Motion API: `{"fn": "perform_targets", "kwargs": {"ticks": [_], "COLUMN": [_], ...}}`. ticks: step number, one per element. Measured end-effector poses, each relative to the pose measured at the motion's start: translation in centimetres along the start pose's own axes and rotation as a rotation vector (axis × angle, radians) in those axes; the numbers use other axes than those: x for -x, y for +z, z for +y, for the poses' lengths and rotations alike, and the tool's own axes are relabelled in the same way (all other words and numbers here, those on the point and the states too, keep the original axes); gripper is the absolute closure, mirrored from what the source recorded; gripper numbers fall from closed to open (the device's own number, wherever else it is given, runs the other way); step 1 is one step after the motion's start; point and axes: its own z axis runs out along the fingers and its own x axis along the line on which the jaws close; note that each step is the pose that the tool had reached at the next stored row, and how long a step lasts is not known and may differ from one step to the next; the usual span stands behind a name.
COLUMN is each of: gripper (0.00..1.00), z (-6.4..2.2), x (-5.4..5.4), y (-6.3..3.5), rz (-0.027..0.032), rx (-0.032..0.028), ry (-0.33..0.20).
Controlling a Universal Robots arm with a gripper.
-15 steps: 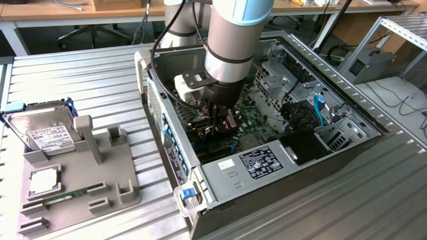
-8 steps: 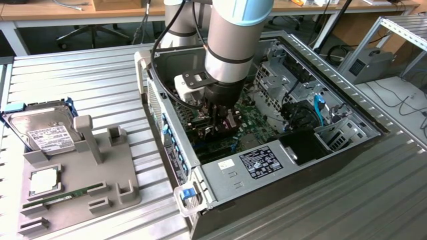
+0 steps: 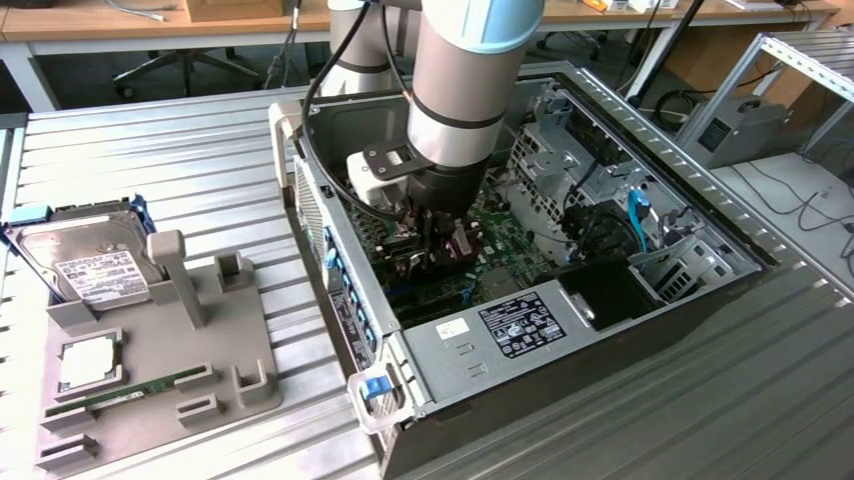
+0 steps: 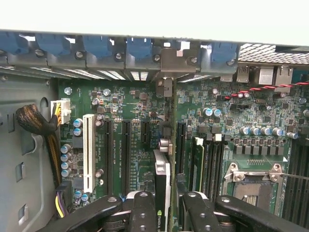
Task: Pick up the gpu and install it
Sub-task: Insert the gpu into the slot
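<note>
One arm is reaching down into the open computer case [image 3: 641, 330], and we are seeing its gripper [image 3: 441, 240] low among the boards. In the wrist view the gripper [image 4: 165, 205] is holding its two black fingers [image 4: 142, 212] closed on the gpu [image 4: 162, 183], seen edge-on, standing upright between them, its metal bracket end pointing toward the blue slot clips [image 4: 140, 48] on the case's rear wall. The card's lower edge is sitting right at the green motherboard [image 4: 130, 125], between the black expansion slots [image 4: 125, 150] on one side and the memory slots [image 4: 203, 159] on the other; we cannot tell whether it is seated. Room is tight here: a white slot [image 4: 89, 152] and a bundle of braided cables [image 4: 36, 123] are lying further out beside the expansion slots, the empty processor socket [image 4: 253, 186] beyond the memory slots.

Outside the case, on the exterior view's left, we are noting a grey parts holder [image 3: 174, 370] resting on the ribbed metal table [image 3: 174, 160], carrying a hard drive [image 3: 87, 265], a processor chip [image 3: 87, 365] and a green RAM stick [image 3: 127, 392]. Wooden desks [image 3: 80, 20] are running along the back.
</note>
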Motion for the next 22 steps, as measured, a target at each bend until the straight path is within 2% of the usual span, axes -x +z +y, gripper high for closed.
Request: {"fn": "perform_targets", "kwargs": {"ticks": [5,6,7,8,9,10,13,18,22], "gripper": [0.73,0.73,0.73,0.67,0.67,0.60,0.60,0.60,0.60], "z": [0.00,0.02,0.02,0.01,0.00,0.00,0.00,-0.05,-0.11], "x": [0.0,0.0,0.0,0.0,0.0,0.0,0.0,0.1,0.2], "y": [0.02,0.11,0.11,0.09,0.01,0.02,-0.06,-0.77,-1.80], "rz": [-0.0004,-0.0033,-0.0023,-0.0018,-0.0001,-0.0005,-0.0002,-0.0004,-0.0004], "rx": [-0.0002,-0.0007,-0.0012,-0.0011,0.0000,-0.0003,-0.0001,-0.0003,-0.0002], "ry": [0.000,0.000,0.001,0.000,0.000,0.000,0.000,0.000,0.000]}}
